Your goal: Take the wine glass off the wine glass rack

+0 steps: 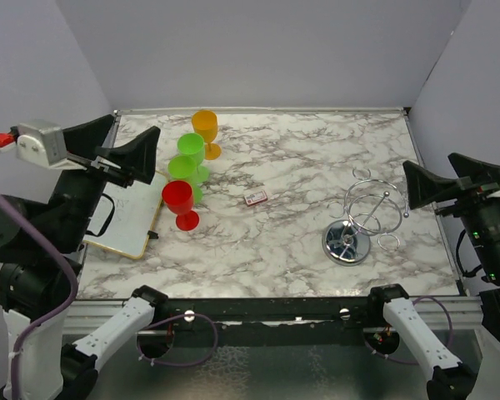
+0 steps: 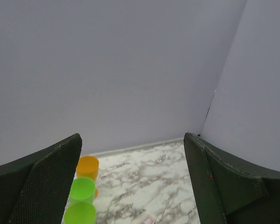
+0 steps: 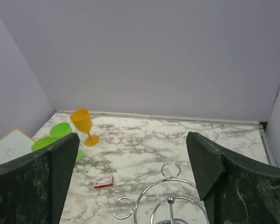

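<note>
The chrome wine glass rack (image 1: 367,212) stands on its round base at the table's right; no glass hangs on it. Its rings and post show low in the right wrist view (image 3: 170,200). Several plastic wine glasses stand upright at the left: orange (image 1: 205,132), two green (image 1: 191,152) (image 1: 182,173) and red (image 1: 179,202). My left gripper (image 1: 121,150) is open and empty, raised just left of the glasses. My right gripper (image 1: 458,179) is open and empty, raised to the right of the rack. The orange glass (image 3: 82,122) also shows in the right wrist view.
A small red-and-white card (image 1: 255,197) lies on the marble table between the glasses and the rack. A white board with a black clip (image 1: 125,218) lies at the left edge. Grey walls close in the back and both sides.
</note>
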Robot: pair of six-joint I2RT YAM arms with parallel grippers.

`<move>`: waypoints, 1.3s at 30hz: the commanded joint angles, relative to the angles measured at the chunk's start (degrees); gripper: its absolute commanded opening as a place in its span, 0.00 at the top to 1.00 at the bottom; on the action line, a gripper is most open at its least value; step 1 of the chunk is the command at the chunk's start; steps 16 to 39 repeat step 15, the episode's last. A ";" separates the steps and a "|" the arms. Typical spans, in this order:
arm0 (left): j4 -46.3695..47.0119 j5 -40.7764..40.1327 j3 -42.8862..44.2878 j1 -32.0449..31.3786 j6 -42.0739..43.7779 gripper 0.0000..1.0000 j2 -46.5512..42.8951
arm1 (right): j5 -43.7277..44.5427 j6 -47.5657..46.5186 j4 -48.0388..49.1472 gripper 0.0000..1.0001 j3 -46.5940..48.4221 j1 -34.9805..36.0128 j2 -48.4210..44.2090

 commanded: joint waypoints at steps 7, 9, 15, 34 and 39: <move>6.82 -1.30 1.28 -4.71 7.85 0.07 -2.36 | 8.15 -3.05 -5.00 0.00 5.98 0.48 -0.93; 6.83 -2.29 1.34 -5.43 8.57 0.08 -2.87 | 8.29 -3.05 -5.22 0.00 6.23 0.48 -0.84; 7.08 -3.41 0.12 -6.15 8.73 0.07 -3.87 | 9.23 -2.48 -6.12 0.00 7.24 0.49 -0.23; 7.08 -3.41 0.12 -6.15 8.73 0.07 -3.87 | 9.23 -2.48 -6.12 0.00 7.24 0.49 -0.23; 7.08 -3.41 0.12 -6.15 8.73 0.07 -3.87 | 9.23 -2.48 -6.12 0.00 7.24 0.49 -0.23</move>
